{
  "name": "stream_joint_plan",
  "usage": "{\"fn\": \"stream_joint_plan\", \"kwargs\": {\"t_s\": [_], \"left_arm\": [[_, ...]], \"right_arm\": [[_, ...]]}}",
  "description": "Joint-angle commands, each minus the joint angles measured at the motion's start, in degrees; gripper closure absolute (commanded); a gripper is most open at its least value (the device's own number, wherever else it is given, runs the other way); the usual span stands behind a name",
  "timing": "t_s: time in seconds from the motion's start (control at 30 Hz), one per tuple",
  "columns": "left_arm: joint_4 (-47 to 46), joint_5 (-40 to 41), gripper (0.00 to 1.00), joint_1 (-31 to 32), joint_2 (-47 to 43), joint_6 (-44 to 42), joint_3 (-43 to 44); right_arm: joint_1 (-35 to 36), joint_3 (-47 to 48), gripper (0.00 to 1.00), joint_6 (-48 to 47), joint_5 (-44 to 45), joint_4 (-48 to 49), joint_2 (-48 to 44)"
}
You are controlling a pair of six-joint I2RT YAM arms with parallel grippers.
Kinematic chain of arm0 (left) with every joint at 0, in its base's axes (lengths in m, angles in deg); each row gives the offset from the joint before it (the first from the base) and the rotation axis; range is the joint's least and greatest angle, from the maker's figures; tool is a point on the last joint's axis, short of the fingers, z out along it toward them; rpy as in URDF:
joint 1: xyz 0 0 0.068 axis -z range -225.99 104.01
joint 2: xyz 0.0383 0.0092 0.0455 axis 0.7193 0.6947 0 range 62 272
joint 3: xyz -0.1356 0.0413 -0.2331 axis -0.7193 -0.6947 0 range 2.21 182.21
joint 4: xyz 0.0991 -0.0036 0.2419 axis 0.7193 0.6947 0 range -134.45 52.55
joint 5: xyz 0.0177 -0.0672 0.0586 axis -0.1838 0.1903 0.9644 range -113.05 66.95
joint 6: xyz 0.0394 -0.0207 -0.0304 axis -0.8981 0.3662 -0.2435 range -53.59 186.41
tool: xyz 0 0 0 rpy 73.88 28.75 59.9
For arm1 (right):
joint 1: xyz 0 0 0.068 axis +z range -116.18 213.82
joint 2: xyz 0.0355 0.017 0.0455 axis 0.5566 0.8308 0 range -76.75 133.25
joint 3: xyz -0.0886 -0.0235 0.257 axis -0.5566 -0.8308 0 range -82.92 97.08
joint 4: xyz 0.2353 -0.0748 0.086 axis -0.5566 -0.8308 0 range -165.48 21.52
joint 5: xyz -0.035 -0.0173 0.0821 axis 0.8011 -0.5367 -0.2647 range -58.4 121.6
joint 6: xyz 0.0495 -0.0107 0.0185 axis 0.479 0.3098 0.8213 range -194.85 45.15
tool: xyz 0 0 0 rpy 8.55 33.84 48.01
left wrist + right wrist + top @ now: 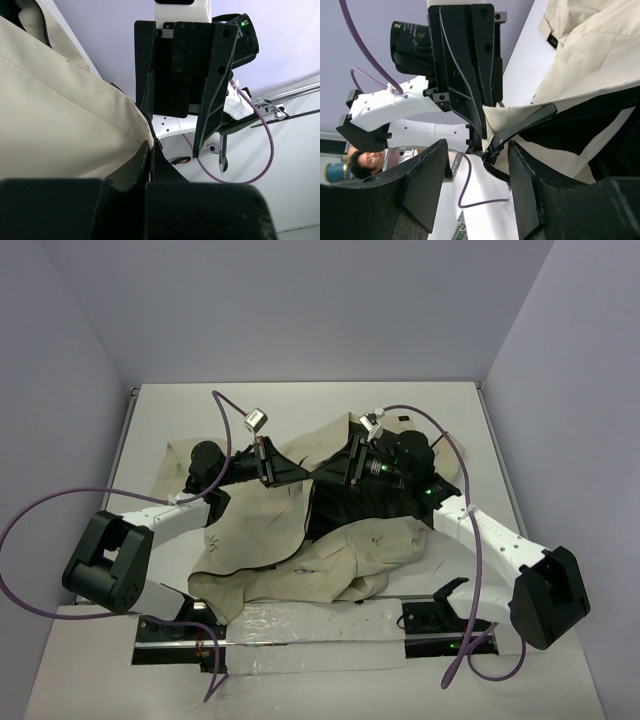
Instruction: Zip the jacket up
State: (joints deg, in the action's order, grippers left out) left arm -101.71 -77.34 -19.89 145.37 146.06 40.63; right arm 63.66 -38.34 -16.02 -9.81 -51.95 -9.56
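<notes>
Beige jacket lay mid-table, front unzipped. The left gripper was clamped on its hem corner. The right gripper stood opposite with jaws apart, the zipper end between its fingers and nearest that arm.

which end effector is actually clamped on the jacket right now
The left end effector: it is shut on a corner of the jacket. The right end effector stands open, with the zipper edge between its spread fingers.
</notes>
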Motion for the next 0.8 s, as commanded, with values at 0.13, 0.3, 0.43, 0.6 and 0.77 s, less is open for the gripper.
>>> {"fn": "stream_joint_plan", "kwargs": {"t_s": [0.13,0.3,0.43,0.6,0.77], "left_arm": [[-1.9,-0.9,1.00,0.2,-1.0,-1.5,3.0],[-1.7,-0.9,1.00,0.2,-1.2,-1.6,2.5],[-1.3,-0.8,1.00,0.2,-1.8,-1.8,2.1],[-0.6,-0.7,1.00,0.2,-2.9,-2.4,2.0],[0.5,-1.1,0.48,0.2,-3.6,-2.8,1.9]], "right_arm": [[0.8,1.4,0.48,1.7,-1.5,4.7,0.5],[0.8,1.6,0.70,1.3,-0.2,4.0,-0.3],[0.8,2.0,0.86,0.1,0.6,2.2,-0.5],[0.8,1.4,1.00,0.1,1.3,1.9,-1.0],[0.8,1.2,1.00,-0.7,1.8,0.8,-2.2]]}}
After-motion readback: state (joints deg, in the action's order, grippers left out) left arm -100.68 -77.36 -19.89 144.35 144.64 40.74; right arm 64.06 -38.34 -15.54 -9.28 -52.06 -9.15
